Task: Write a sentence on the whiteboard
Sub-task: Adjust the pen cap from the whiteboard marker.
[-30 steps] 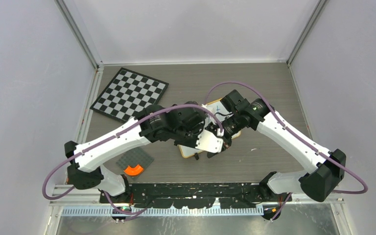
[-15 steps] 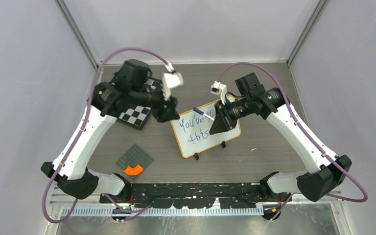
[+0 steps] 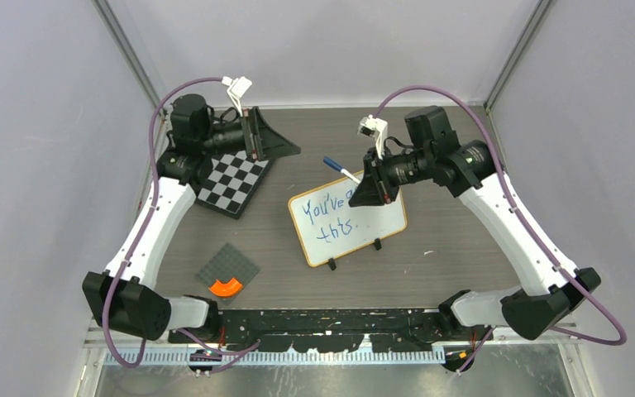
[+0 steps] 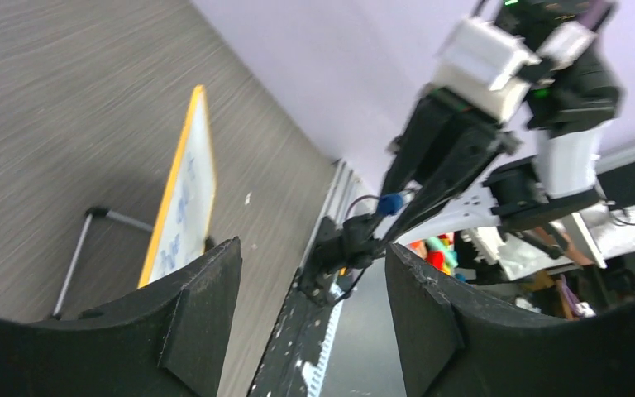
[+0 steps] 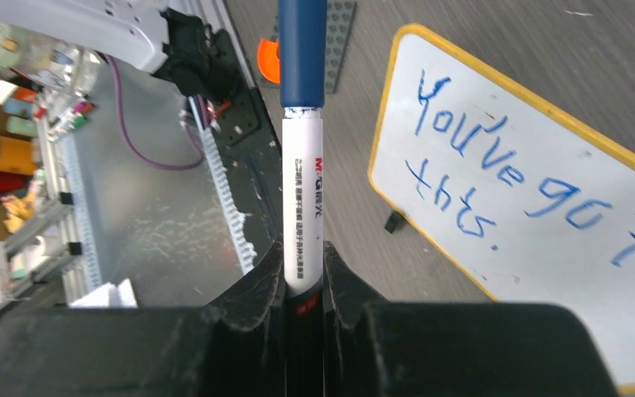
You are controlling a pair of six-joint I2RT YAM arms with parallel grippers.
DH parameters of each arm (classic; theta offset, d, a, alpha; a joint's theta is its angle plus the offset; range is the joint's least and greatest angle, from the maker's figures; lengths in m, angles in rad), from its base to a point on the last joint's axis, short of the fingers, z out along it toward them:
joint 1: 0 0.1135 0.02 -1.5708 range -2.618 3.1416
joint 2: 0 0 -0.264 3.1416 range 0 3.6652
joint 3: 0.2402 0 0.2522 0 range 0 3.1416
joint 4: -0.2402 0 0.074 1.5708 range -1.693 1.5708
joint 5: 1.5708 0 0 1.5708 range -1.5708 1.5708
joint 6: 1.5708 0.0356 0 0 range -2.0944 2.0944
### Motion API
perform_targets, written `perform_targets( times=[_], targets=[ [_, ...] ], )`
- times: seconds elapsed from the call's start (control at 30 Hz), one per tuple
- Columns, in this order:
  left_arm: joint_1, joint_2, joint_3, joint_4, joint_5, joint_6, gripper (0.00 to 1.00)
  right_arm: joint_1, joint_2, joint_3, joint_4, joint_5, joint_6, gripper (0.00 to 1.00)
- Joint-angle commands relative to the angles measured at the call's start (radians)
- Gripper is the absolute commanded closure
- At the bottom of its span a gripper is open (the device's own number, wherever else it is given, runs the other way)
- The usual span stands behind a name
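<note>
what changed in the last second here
The left tool opened and swung off the whiteboard to above the chessboard. The right tool drew back toward the board's far edge, uncovering the writing. It stayed shut on the capped marker; the whiteboard did not move.

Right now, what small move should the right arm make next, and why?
Probably lower the right gripper and lay the marker on the table beside the whiteboard: the writing reads "You've got this." and the blue cap looks on.

Yellow-framed white whiteboard with blue writing, black-and-white checkered chessboard, blue-capped white marker
</note>
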Motion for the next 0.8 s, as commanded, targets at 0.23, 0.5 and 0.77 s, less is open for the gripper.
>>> perform_targets(
  times=[0.23, 0.5, 0.77],
  targets=[
    [-0.032, 0.017, -0.108, 0.633, 0.093, -0.452, 0.36, 0.069, 0.078, -0.039, 0.278, -0.158, 0.236, 1.0],
    [-0.112, 0.02, -0.153, 0.635, 0.101, -0.439, 0.4, 0.076, 0.083, -0.035, 0.333, -0.191, 0.318, 1.0],
    [-0.127, 0.009, -0.158, 0.624, 0.103, -0.422, 0.69, 0.076, 0.085, -0.052, 0.364, -0.182, 0.354, 1.0]
  ],
)
